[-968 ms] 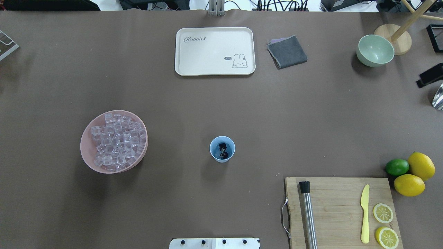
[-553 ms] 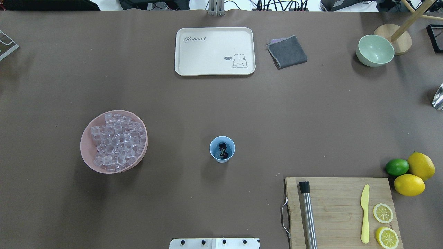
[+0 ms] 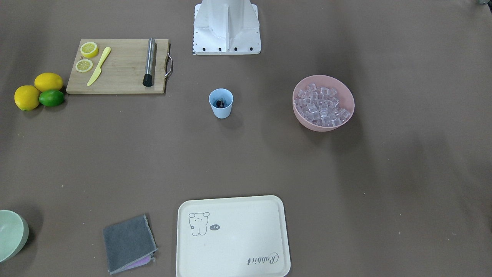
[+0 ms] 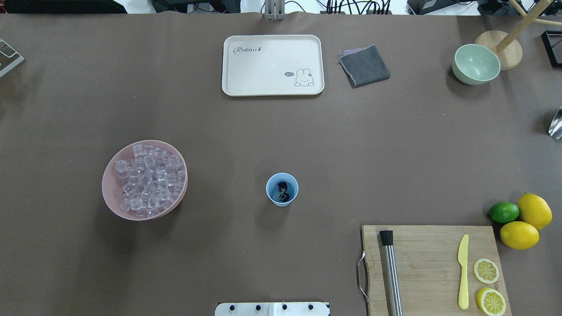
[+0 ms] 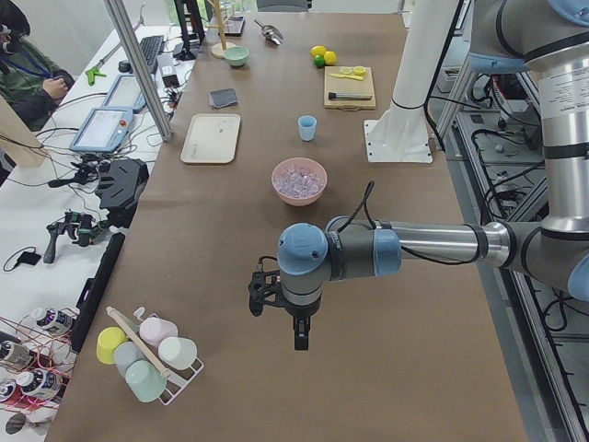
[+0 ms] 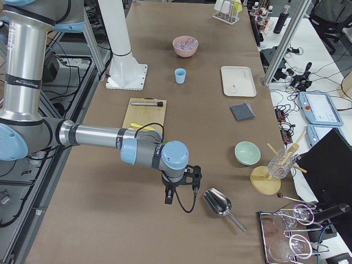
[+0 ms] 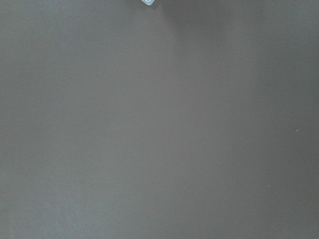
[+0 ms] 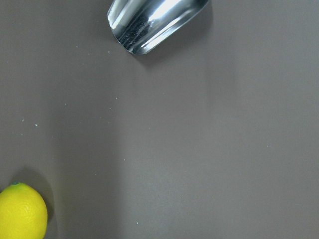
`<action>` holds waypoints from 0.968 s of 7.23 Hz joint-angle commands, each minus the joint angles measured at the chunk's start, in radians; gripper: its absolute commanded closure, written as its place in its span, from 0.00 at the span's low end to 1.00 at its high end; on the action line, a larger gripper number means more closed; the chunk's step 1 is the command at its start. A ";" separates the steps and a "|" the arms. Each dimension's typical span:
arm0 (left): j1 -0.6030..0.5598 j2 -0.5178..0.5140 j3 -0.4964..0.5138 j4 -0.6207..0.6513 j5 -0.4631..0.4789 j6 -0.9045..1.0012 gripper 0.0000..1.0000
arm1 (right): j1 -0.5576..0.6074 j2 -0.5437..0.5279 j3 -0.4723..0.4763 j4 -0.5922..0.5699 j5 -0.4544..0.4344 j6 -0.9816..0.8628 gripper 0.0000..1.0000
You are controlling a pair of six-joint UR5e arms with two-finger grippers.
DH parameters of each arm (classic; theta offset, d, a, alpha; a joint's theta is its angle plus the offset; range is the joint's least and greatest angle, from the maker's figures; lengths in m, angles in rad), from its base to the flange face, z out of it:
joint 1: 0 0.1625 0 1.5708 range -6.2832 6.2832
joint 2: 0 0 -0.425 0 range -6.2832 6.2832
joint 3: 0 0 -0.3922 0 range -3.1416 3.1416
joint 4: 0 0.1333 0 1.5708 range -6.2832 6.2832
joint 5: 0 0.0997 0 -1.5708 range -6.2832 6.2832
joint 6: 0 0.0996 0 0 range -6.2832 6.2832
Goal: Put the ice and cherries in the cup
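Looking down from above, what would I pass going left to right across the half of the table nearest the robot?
pink bowl heaped with ice cubes → blue cup holding cherries → wooden cutting board → lime and lemons bunched together

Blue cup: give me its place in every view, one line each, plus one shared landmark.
Front-facing: blue cup at centre, upper half.
Overhead: centre, just below the middle.
Exterior left: upper middle, far down the table.
Exterior right: upper middle.
Left wrist: not in it.
Right wrist: not in it.
Landmark: the pink bowl, right of the cup front-facing, left of it overhead.
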 commanded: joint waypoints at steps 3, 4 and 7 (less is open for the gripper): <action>0.003 0.000 0.000 -0.003 -0.001 -0.002 0.01 | 0.001 -0.021 -0.003 0.003 0.013 -0.004 0.00; 0.003 0.000 0.000 -0.005 -0.001 0.000 0.01 | 0.002 -0.024 -0.005 0.002 0.010 -0.003 0.00; 0.003 -0.002 0.000 -0.006 -0.001 0.000 0.01 | 0.018 -0.043 0.010 0.002 0.030 -0.056 0.00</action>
